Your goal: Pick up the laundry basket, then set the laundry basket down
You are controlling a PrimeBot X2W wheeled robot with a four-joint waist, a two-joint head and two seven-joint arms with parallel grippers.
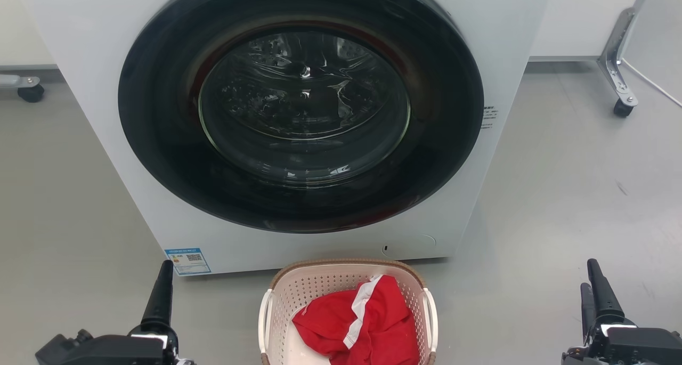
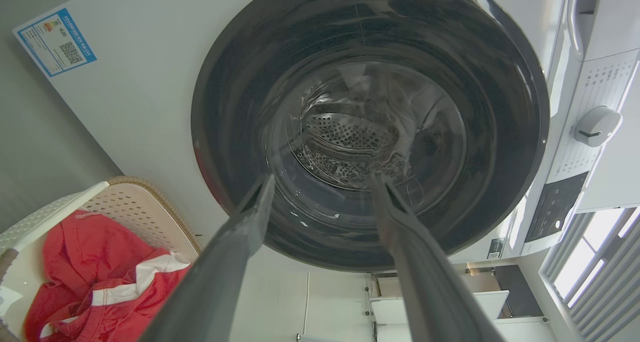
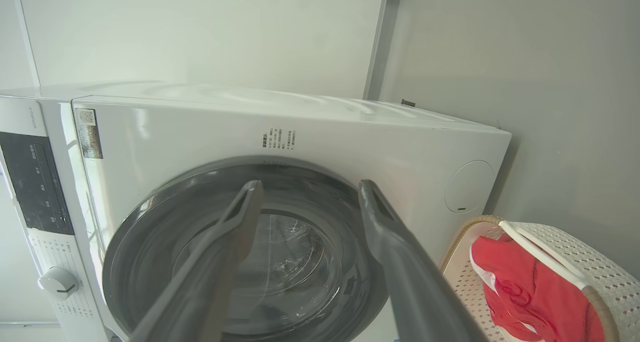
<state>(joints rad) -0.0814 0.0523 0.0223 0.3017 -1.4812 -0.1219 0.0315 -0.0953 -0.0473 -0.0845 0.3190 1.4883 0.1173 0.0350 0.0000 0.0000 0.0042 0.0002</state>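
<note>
With the left gripper [image 2: 322, 177] and the right gripper [image 3: 311, 183] well apart on either side of the laundry basket [image 1: 319, 282] on the floor [image 1: 559, 194], jaws spread wide and empty, bring them inward to the white side handles [image 1: 431, 317], close evenly, and lift level, clear of the washing machine [image 1: 96, 88] just behind the basket.

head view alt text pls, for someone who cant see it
A cream-pink laundry basket holding a red garment with a white stripe sits on the grey floor at bottom centre, just in front of a white washing machine with a round dark door. The left gripper and right gripper point upward at the lower corners, each clear of the basket.
</note>
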